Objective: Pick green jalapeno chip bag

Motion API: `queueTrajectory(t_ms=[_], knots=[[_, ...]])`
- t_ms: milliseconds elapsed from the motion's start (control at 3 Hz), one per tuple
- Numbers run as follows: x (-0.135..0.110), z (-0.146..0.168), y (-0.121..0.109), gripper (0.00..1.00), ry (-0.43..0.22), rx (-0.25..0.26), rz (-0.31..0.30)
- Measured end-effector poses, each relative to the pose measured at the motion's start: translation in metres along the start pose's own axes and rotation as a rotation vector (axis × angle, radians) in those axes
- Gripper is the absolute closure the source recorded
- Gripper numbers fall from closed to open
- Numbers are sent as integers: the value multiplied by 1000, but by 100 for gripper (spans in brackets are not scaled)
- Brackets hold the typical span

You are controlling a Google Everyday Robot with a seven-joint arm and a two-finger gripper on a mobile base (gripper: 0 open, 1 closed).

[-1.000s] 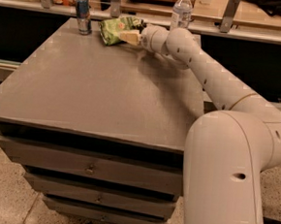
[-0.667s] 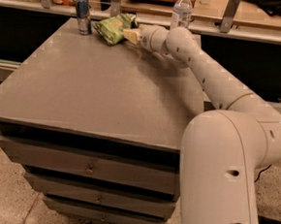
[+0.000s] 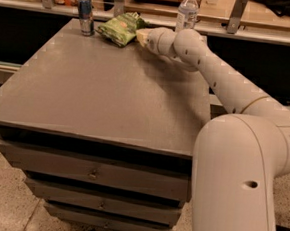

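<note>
Hand [image 3: 141,36] lies just beside the green jalapeno chip bag [image 3: 119,28].

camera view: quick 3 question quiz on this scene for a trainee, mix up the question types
1. True or false: the gripper is at the right edge of the green jalapeno chip bag, at the far side of the tabletop.
2. What stands just left of the bag in the picture? A) drink can B) mug C) bowl
3. Short answer: which upright thing shows just beyond the arm?

Key: 1 true; 2 A; 3 the water bottle.
</note>
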State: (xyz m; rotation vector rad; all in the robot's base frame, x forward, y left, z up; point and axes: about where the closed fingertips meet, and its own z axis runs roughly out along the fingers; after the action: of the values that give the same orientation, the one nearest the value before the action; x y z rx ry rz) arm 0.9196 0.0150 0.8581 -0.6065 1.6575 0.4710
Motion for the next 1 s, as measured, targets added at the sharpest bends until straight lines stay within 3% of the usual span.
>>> queueTrajectory(t_ms=[333, 667, 1000], knots=[[1, -14, 1, 100, 14, 12, -3], [2, -22, 5, 86, 26, 22, 8], [0, -18, 10, 62, 24, 7, 15]])
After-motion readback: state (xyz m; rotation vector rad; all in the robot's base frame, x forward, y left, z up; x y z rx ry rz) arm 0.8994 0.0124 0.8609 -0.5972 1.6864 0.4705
